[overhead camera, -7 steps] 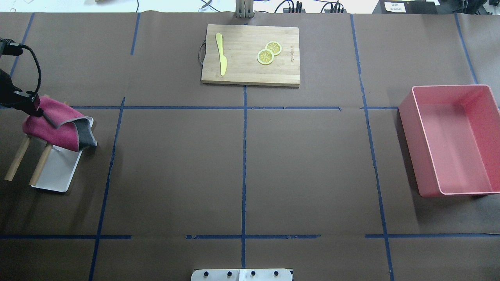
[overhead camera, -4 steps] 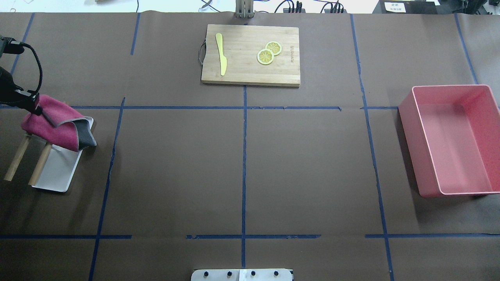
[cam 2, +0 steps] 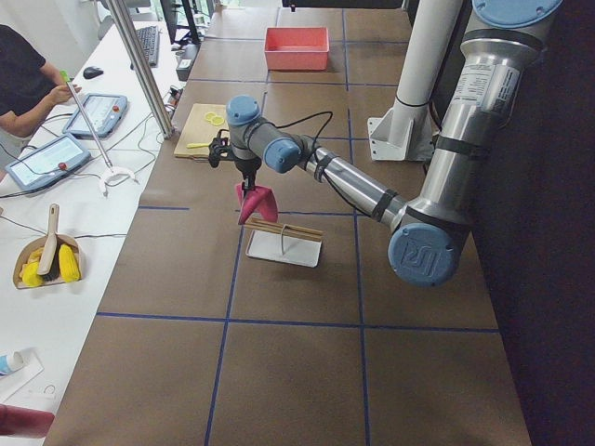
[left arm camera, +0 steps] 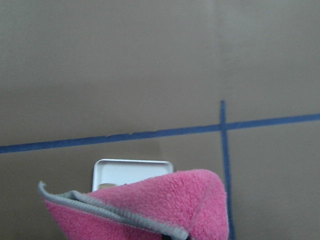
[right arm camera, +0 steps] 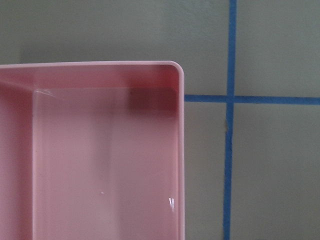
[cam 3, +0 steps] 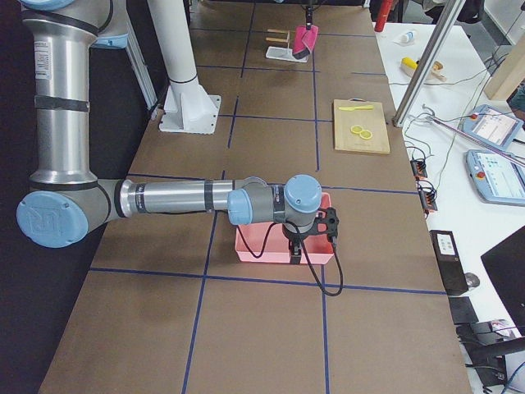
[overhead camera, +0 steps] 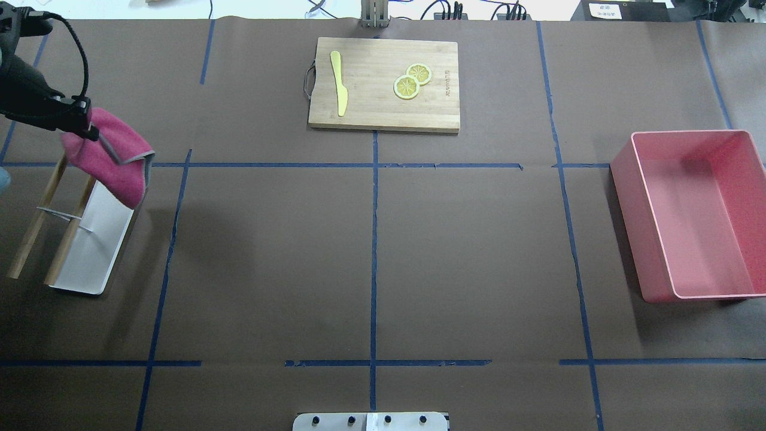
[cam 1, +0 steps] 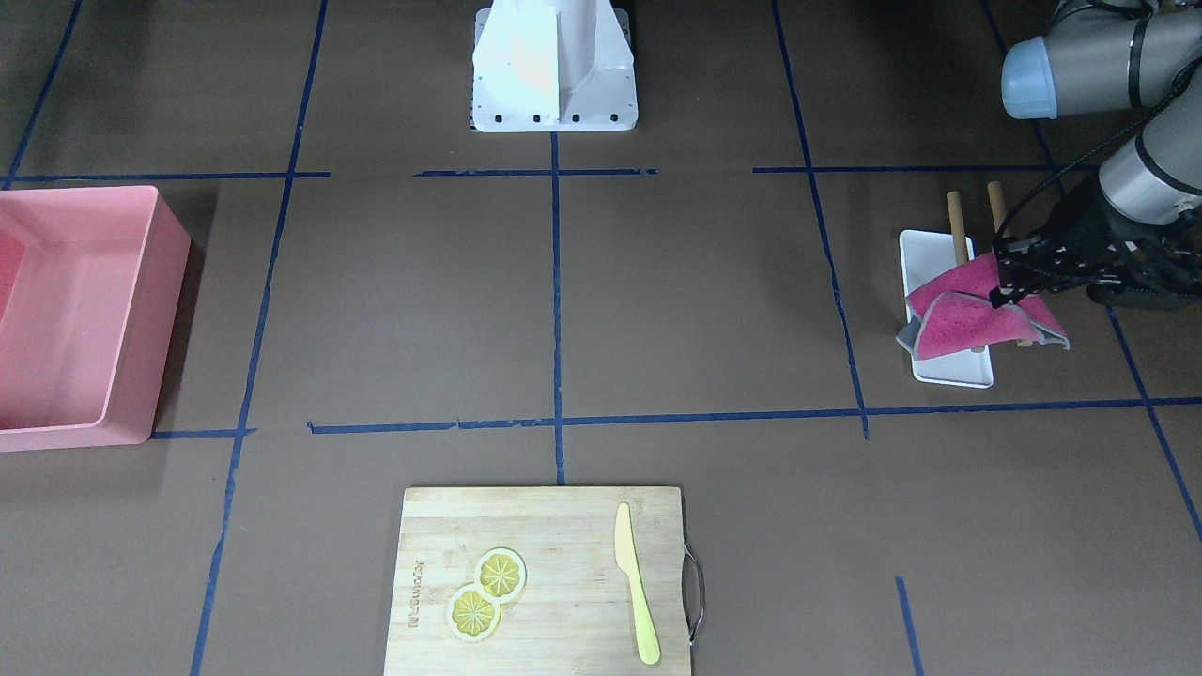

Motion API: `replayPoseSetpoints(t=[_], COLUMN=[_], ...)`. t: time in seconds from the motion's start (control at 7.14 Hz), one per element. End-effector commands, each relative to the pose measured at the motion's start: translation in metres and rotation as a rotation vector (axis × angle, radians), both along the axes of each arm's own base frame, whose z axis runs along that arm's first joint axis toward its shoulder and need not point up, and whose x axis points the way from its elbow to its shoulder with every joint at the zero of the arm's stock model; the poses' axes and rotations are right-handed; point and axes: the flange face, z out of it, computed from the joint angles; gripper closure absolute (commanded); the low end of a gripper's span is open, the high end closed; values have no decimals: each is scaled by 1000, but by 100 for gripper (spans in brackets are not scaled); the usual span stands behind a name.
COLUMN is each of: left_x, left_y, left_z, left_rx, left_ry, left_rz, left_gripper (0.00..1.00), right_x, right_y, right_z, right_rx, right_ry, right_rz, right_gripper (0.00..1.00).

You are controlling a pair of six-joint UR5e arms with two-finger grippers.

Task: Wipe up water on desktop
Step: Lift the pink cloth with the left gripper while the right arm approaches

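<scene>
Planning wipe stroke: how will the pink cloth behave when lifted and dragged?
Probably floppy: the pink cloth droops in folds from the left tool. Likely light; a single pinch carries it. Its fuzzy pile may drag, bunching on the desktop.

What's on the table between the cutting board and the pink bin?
Nothing but bare desktop crossed by blue tape, seen in the overhead view.

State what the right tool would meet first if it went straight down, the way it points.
The right tool would likely hit the bin, on its rim or floor by a corner; depth is unclear.
</scene>
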Motion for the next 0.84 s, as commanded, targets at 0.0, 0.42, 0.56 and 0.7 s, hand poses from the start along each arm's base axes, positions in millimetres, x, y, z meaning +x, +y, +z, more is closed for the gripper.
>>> replayPoseSetpoints(t=[0.0, 0.42, 0.56, 0.7], left_x=[80, 198, 221, 242], left_y=[11, 51, 44, 38], left_z=[-88, -188, -212, -224], left_rx=[-101, -200, -258, -299], left_ry=[94, 156, 169, 168], left_rz=[-30, -64, -85, -98], left_gripper=[100, 100, 100, 100], right_x=[-43, -142, -181, -209], right_y=[-2, 17, 32, 44], right_z=[-38, -112, -149, -173], right_rx=[82, 128, 180, 190], right_ry=[-111, -274, -270, -283], right_rz=[40, 33, 32, 24], right_gripper=[0, 0, 0, 0])
